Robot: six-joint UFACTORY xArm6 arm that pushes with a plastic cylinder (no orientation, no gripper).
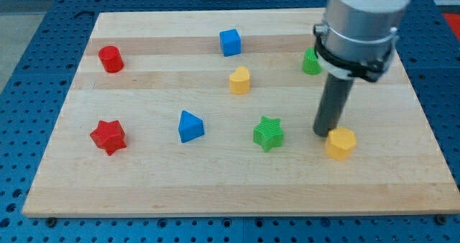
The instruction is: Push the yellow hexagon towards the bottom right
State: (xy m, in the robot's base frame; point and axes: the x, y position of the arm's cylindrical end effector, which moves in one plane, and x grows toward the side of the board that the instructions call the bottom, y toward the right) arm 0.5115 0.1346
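The yellow hexagon lies on the wooden board toward the view's lower right. My tip rests on the board just at the hexagon's upper left, touching or nearly touching it. The dark rod rises from there into the grey arm body at the view's top right.
A green star lies left of the tip. A blue triangular block and a red star lie further left. A yellow rounded block, a blue cube, a red cylinder and a green block, partly hidden by the arm, lie higher up.
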